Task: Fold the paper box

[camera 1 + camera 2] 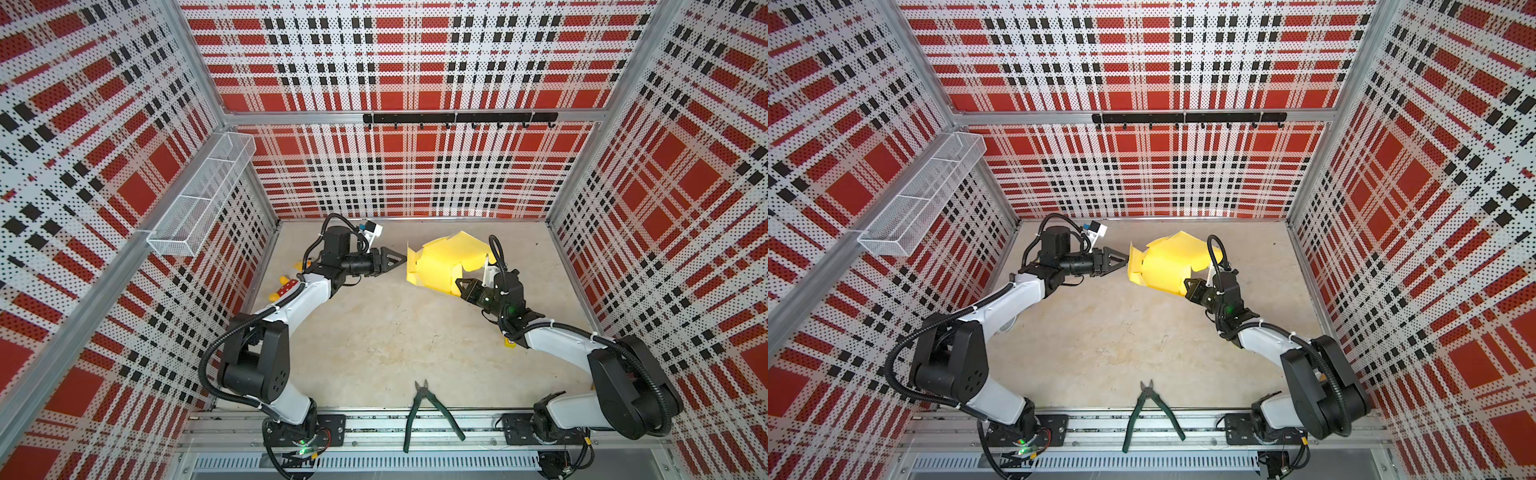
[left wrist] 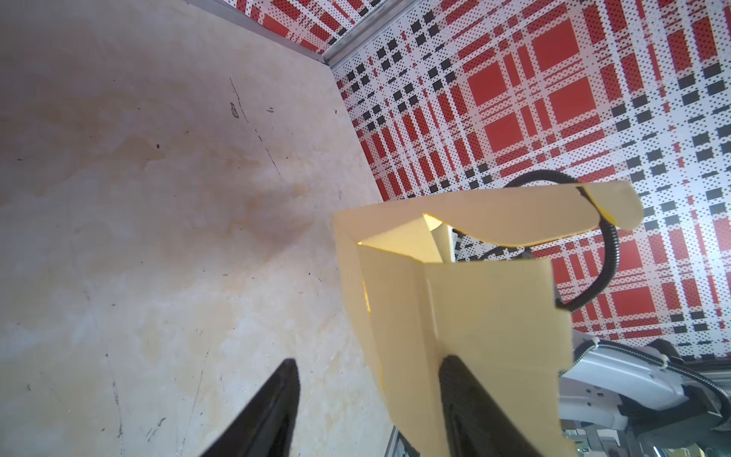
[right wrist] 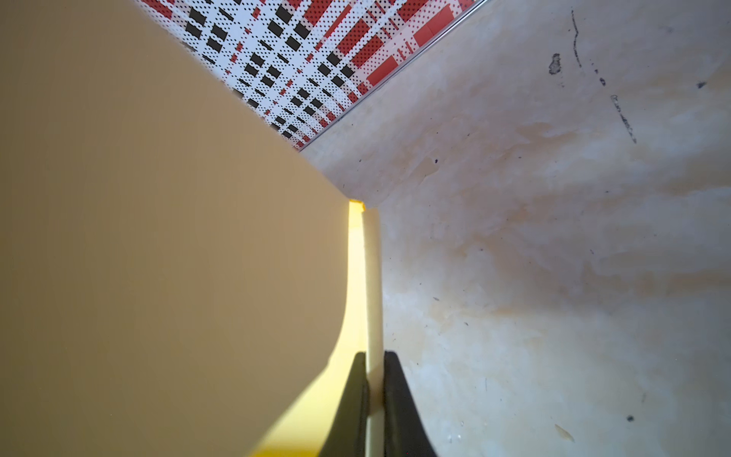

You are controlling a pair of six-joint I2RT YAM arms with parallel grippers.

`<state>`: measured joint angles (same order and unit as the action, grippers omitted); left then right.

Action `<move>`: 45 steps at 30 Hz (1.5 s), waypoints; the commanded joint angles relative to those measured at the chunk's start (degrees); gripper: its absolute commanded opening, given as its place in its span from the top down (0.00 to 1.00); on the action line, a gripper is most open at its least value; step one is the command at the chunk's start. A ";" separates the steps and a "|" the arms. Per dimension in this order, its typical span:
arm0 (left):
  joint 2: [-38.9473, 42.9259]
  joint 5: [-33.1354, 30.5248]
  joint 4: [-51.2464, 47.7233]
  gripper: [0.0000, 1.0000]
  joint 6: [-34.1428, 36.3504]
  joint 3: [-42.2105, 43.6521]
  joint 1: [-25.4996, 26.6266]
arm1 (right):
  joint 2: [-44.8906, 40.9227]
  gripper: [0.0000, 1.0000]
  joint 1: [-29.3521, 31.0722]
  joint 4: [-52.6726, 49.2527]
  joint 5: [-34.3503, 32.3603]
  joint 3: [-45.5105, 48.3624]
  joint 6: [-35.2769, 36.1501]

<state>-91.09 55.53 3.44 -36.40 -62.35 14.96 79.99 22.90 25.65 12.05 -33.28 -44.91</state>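
Note:
The paper box [image 1: 440, 262] [image 1: 1167, 266] is a pale yellow, partly folded sheet held up off the table, its flaps loose and splayed. My right gripper [image 1: 459, 284] [image 1: 1187, 284] is shut on one thin panel edge at the box's near right side; the right wrist view shows that edge pinched in the gripper [image 3: 374, 354], with a broad panel [image 3: 158, 237] beside it. My left gripper [image 1: 399, 261] [image 1: 1123, 261] stands open at the box's left end. In the left wrist view one finger [image 2: 466, 395] of the gripper [image 2: 368, 360] rests against a flap [image 2: 486, 308], and nothing lies between the fingers.
Green-handled cutters [image 1: 430, 409] [image 1: 1152, 405] lie at the table's front edge. A small soft toy [image 1: 286, 286] sits under my left arm near the left wall. A wire basket [image 1: 199, 199] hangs on the left wall and a black hook rail [image 1: 459, 118] on the back wall.

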 commanded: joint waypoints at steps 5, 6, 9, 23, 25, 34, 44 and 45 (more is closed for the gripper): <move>0.30 2.87 3.76 0.42 -1.61 0.56 1.46 | 0.39 1.00 0.04 2.57 -1.27 -1.44 -0.81; 0.28 3.08 3.90 0.42 -1.88 0.48 1.47 | 0.22 1.00 0.00 1.93 -1.73 -1.44 -0.77; 0.43 3.85 5.46 0.43 -3.45 0.53 1.23 | -0.23 1.00 0.04 -0.08 -3.48 -1.29 -0.54; -0.41 3.84 9.47 0.49 -4.29 2.58 3.44 | -0.71 1.00 0.68 -0.37 -3.82 -2.18 -0.01; -0.66 4.04 9.47 0.54 -4.16 2.34 4.33 | -0.66 1.00 1.09 -0.90 -4.60 -2.53 -0.01; -1.11 3.97 9.52 0.65 -2.89 1.97 5.87 | 0.70 1.00 3.25 -1.74 -6.43 -4.51 0.43; -1.02 2.11 8.57 0.66 -0.83 2.45 5.34 | -1.56 1.00 6.78 -7.26 -15.22 -6.01 2.69; -1.02 1.83 8.28 0.65 -0.59 2.41 5.17 | -1.74 1.00 7.01 -7.35 -15.97 -5.92 2.79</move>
<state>-91.48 57.71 11.92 -38.52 -60.05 19.75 79.94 28.34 16.67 -1.13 -37.54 -44.07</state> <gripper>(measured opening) 0.347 0.081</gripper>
